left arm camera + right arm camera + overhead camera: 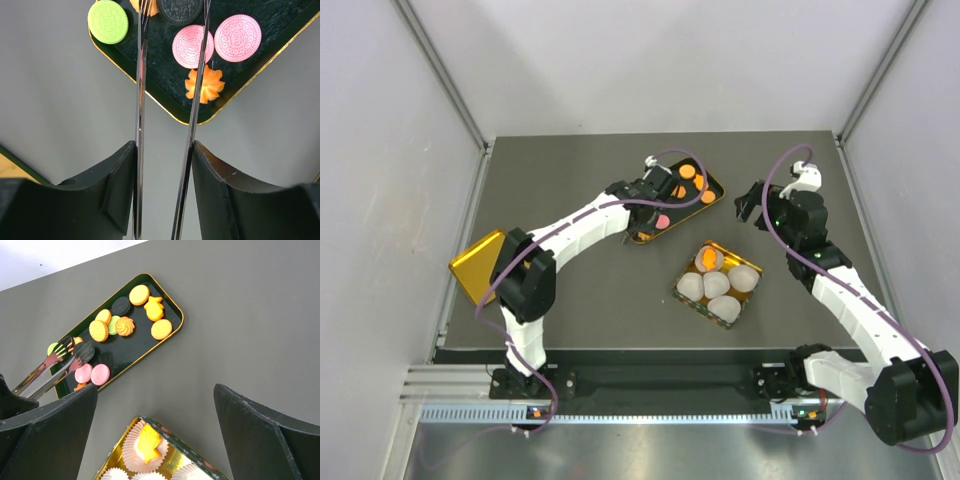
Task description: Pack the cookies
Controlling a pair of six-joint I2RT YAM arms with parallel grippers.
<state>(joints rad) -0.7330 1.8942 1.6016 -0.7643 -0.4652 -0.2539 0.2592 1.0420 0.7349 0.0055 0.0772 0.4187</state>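
Left gripper [162, 165] clamped narrowly on metal tongs [141, 100], tongs reaching over cookies [238, 37] on black gold-rimmed tray [165, 80], right gripper [155, 392] spread wide, empty, cookie embossing unreadable

The left arm [582, 222] and the right arm [850, 300] look the same: smooth white shells on the long links, and bulky black housings at the joints. A thin purple cable [772, 178] runs along each arm and makes loose loops near the wrist and near the base. Both bases, at the near edge of the desk, are black. The left gripper [164, 145] has matte black fingers [112, 190], thick and wedge-shaped, with slanted inner faces. The right gripper [155, 390] has the same black fingers [50, 425].
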